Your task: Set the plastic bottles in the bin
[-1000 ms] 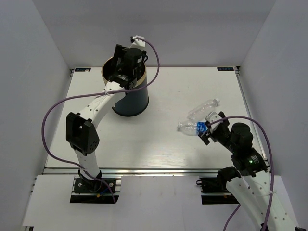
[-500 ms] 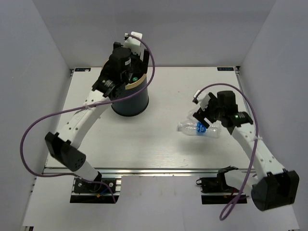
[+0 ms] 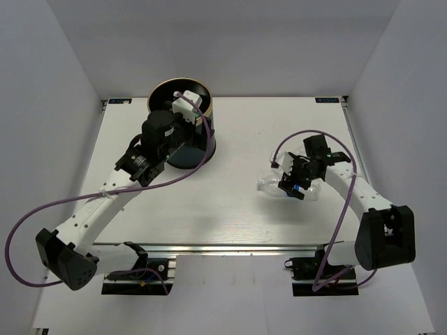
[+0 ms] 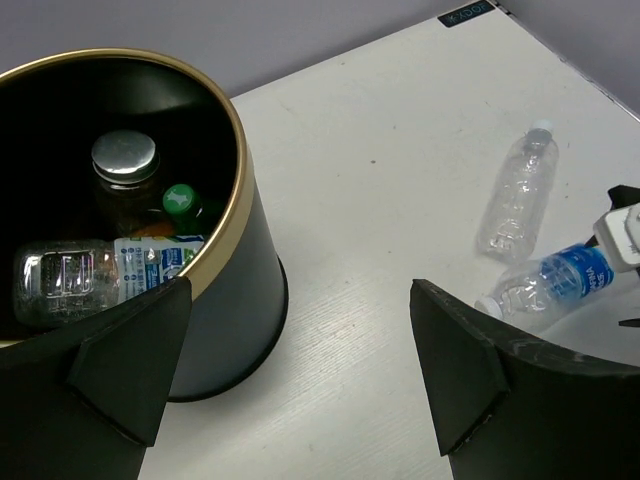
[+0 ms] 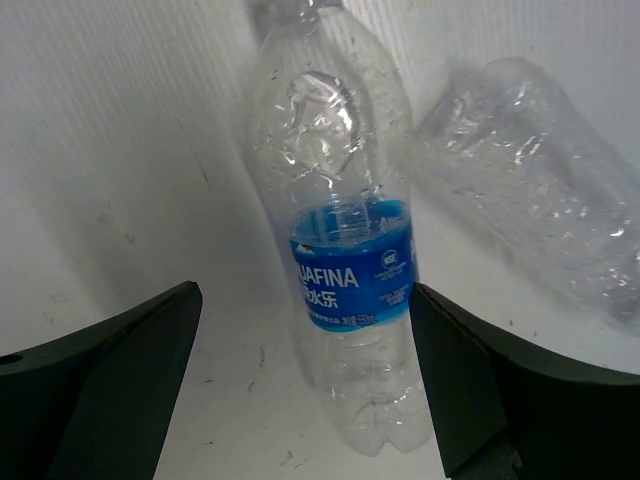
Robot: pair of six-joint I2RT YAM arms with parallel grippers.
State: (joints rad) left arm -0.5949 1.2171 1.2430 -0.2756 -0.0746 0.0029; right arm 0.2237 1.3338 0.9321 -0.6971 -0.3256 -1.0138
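"Right wrist view: any writing?"
"'UAFINA' in white on a blue band, with Chinese characters beneath. The right gripper (image 5: 305, 290) gapes wide, fingers either side of that clear bottle (image 5: 340, 250), gripping nothing. It lies flat, cap pointing left, right of centre on the white table (image 3: 230, 125)."
"And the left gripper (image 4: 300, 290)?"
"Spread, empty, beside the black gold-rimmed bin (image 4: 235, 130), with bottles (image 4: 70, 285) inside. The walls are pale grey."
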